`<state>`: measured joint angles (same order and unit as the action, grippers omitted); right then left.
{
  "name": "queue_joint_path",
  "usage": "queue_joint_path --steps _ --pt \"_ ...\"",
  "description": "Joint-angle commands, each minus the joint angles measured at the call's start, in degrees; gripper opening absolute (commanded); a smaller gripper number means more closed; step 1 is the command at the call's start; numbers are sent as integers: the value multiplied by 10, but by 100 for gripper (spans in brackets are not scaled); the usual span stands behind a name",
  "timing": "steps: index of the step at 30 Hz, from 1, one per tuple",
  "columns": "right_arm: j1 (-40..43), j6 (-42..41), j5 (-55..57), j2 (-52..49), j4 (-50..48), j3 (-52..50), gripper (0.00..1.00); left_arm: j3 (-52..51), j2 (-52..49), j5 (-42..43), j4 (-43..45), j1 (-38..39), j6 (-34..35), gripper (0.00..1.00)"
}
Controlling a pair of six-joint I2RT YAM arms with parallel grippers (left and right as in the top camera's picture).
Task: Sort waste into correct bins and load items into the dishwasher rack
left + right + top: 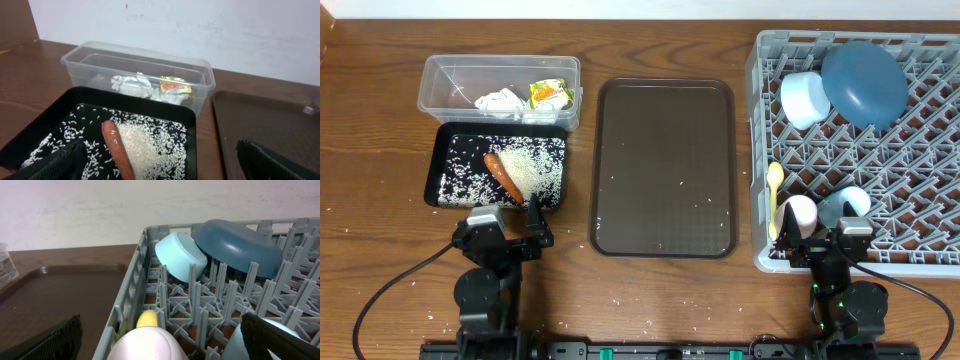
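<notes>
Left claw [508, 218]: lower left of the overhead frame, spread wide and empty, at the near edge of the black tray [432, 175].
Right claw [817, 238]: lower right, also wide and empty, at the near wall of the rack [920, 130].
Key relation: the carrot [503, 175] lies just ahead of the left claw, its long axis slanting from upper left to lower right. The left arm is far nearer to it.
Black tray: one carrot on a spread of rice [535, 165].
Near row of the rack: two cups, one pink cup [798, 213] and one blue cup [847, 203], side by side just ahead of the right claw. One yellow spoon [775, 190] lies beyond them by the left wall.
Centre: one brown tray [660, 150], bare but for a few stray grains; more grains dot the worktop [380, 150].
Clear tub [500, 60]: upper left, holding crumpled napkins [500, 100], their number unclear, and one wrapper [549, 93].
Far corner of the rack: one pale bowl [804, 98] touching one dark-blue bowl [865, 82].
Progress: sorting looks nearly complete; only loose grains appear left.
</notes>
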<state>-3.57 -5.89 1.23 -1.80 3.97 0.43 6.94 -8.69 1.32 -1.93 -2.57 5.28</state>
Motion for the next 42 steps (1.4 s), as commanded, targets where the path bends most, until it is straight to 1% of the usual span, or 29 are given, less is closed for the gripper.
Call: queue_joint_path --steps 1,11,15,19,42 --pt "1 -7 -2 4 1 -1 99 -5 18 1 5 -3 -10 98" --pt "1 -7 -2 4 1 -1 99 -44 85 0 5 -3 -12 98" --pt "1 -7 -2 4 1 -1 99 -65 86 3 10 -2 -12 98" --pt "1 -7 -2 4 1 -1 99 -67 86 8 -21 2 -12 98" --pt "1 -7 -2 4 1 -1 99 -67 85 9 -20 7 -8 98"
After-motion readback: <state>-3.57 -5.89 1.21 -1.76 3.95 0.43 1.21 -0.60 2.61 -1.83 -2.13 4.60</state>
